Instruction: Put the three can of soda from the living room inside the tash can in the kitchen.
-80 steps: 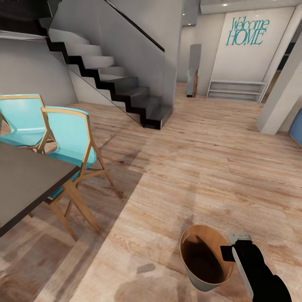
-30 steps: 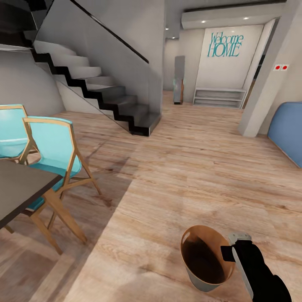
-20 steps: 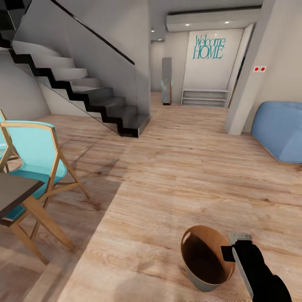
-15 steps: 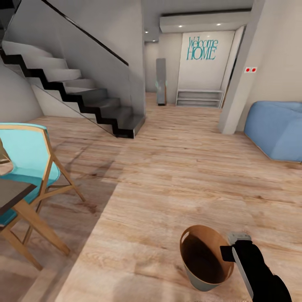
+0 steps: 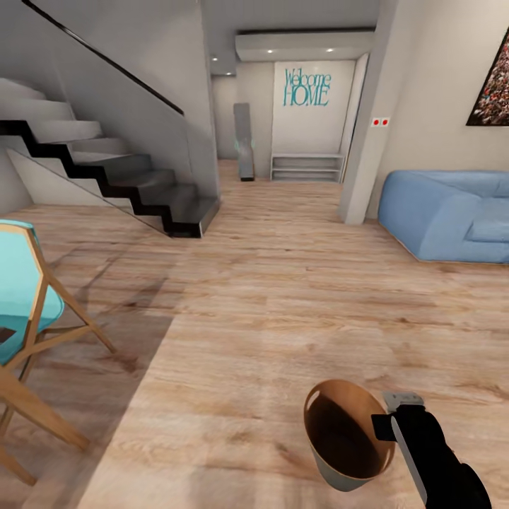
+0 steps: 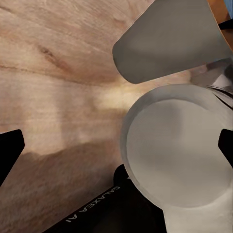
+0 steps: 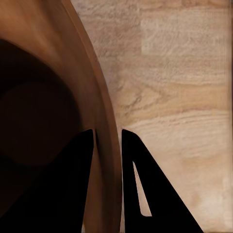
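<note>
Tash can [image 5: 348, 435] hangs from the right gripper [image 5: 387, 423], which pinches the can's rim on the side nearest the arm; in the right wrist view the two dark fingers [image 7: 73, 184] stand narrow, one inside the copper-brown wall [image 7: 104, 145] and one outside it, closed on that rim. The can is carried upright above the light wood floor [image 5: 283, 304], its open mouth up, its pale grey outside below the gripper. In the left wrist view the can's grey outer wall [image 6: 170, 41] shows beyond the left gripper [image 6: 116, 145], whose dark fingertips [image 6: 9, 145] sit far apart at the picture's edges, so it is spread wide and holds nothing; a pale round robot part [image 6: 174, 145] lies between them. Well ahead of the right gripper stand a dark staircase [image 5: 120, 177], a wall lettered "Welcome HOME" [image 5: 307, 88] and a blue sofa [image 5: 445, 212]; a turquoise chair [image 5: 21, 304] stands far off to its left.
</note>
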You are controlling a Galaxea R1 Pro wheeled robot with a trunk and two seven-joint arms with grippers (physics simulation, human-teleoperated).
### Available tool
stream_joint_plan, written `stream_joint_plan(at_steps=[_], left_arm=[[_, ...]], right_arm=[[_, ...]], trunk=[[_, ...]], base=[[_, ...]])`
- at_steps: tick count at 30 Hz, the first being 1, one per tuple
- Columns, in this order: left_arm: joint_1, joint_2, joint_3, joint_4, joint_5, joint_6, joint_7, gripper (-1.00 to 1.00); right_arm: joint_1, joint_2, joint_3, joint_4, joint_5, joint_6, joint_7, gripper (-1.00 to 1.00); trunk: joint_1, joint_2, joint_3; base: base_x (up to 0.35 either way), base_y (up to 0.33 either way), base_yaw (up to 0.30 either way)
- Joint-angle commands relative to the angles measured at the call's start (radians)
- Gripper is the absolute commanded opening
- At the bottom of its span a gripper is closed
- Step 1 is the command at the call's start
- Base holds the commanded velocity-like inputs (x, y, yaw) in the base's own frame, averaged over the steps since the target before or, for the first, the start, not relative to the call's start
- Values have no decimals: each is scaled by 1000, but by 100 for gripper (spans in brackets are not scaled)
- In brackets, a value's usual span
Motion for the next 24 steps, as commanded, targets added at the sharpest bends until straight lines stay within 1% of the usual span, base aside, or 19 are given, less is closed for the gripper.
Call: stream_joint_plan(at_steps=[1,24], left_arm=[[0,0,0,0,0,0,0,100],[0,0,0,1,0,0,1,100]], right_arm=[[0,0,0,0,-5,0,0,-100],[0,0,0,0,-5,0,0,-100]], trunk=[[0,0,1],[0,0,22]], base=[[-3,-5,-232],[0,-11,-232]])
